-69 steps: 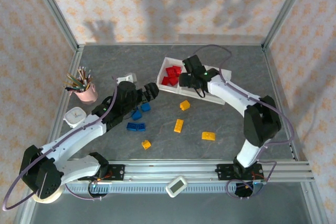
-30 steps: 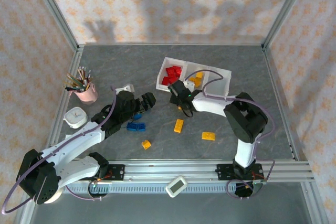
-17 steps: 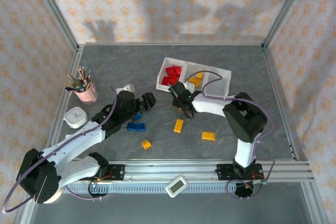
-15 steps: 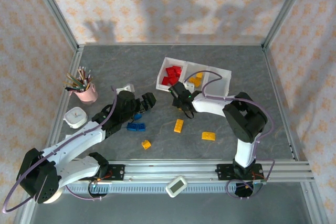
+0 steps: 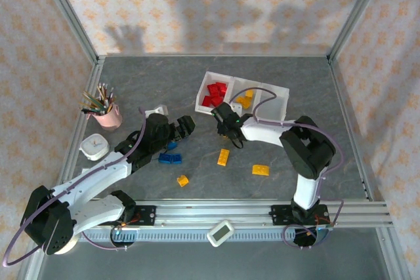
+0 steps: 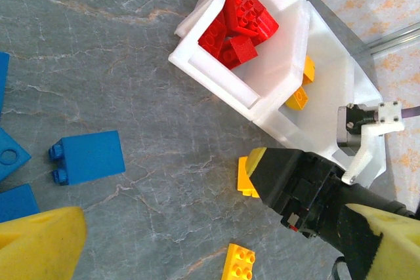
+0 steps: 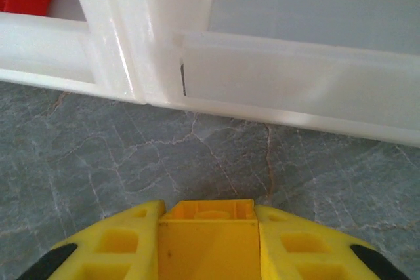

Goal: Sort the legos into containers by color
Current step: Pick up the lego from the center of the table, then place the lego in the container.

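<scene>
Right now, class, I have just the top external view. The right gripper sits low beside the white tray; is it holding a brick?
Observer: Yes. The right wrist view shows the right gripper shut on a yellow brick.
Operator: What faces it?
Observer: The outer wall of the tray, just ahead; the brick is not yet over it.
Operator: And the left gripper?
Observer: Open and empty; a blue brick lies on the table ahead of it.

Red legos (image 5: 214, 92) in the white tray (image 5: 270, 101), blue legos (image 5: 170, 158) and yellow legos (image 5: 223, 157) on grey marbled table (image 5: 131, 83), pink cup (image 5: 109, 119) far left.
</scene>
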Controlling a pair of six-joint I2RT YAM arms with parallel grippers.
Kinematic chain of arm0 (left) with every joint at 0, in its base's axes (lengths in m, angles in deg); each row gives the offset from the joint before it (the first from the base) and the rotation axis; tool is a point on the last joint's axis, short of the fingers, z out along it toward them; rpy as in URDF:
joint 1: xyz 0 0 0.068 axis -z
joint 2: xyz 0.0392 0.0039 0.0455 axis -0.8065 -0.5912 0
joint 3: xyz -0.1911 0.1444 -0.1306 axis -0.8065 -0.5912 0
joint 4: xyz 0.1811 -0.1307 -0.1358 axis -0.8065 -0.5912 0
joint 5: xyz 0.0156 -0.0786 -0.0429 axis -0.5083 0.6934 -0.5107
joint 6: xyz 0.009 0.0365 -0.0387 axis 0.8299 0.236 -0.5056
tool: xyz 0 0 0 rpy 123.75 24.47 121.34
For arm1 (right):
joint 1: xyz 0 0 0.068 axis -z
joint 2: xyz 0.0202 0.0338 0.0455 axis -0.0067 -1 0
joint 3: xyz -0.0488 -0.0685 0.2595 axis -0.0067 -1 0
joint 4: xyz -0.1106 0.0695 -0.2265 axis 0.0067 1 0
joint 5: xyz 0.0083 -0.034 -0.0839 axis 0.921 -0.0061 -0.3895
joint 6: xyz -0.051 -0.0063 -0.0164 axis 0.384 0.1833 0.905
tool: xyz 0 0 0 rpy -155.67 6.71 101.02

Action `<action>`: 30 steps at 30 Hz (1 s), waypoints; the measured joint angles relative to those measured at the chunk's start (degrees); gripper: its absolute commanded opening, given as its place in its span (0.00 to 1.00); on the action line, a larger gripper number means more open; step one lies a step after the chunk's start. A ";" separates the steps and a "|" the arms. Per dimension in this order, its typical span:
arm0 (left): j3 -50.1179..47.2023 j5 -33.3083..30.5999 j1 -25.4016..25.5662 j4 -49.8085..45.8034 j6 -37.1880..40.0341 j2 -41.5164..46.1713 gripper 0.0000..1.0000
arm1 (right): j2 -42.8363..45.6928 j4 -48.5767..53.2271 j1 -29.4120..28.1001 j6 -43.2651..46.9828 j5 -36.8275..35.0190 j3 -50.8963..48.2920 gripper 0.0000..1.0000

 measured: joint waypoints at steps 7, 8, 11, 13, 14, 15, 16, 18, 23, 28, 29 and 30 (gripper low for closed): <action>1.75 0.42 0.00 -0.24 0.17 -0.20 0.99 | 7.45 2.58 0.15 2.34 0.90 0.33 0.26; 2.40 0.52 0.00 -0.20 0.20 -0.48 0.99 | 8.44 3.08 0.44 2.80 0.96 0.81 0.26; 4.52 1.01 0.00 0.07 0.63 -2.40 0.99 | 9.44 4.28 2.64 4.28 1.27 3.54 0.26; 5.92 1.55 0.00 0.24 1.27 -4.33 0.99 | 9.33 4.76 5.07 5.38 1.22 5.73 0.27; 6.82 1.75 0.00 0.33 1.62 -5.60 0.99 | 9.09 4.90 6.40 5.97 1.20 6.82 0.26; 7.61 1.84 0.00 0.48 1.79 -6.75 0.99 | 8.52 4.94 7.72 6.56 1.09 8.09 0.27; 8.41 1.97 0.00 0.52 2.12 -7.93 0.99 | 7.67 4.94 8.83 7.10 1.01 9.38 0.27; 10.12 2.19 0.00 0.68 2.80 -10.21 0.99 | 4.92 4.85 11.04 8.02 0.83 12.22 0.26; 13.90 2.40 0.00 0.68 4.42 -13.88 0.99 | -2.82 4.57 14.64 10.32 1.51 16.79 0.28; 15.32 2.45 0.00 0.72 5.18 -14.80 0.99 | -8.20 4.70 15.54 12.11 3.28 20.04 0.42; 15.32 2.45 0.00 0.72 5.20 -14.80 0.99 | -8.28 4.76 15.54 12.52 3.61 20.04 0.45; 15.32 2.45 0.00 0.72 5.25 -14.80 0.99 | -8.28 4.87 15.54 12.87 3.85 20.09 0.47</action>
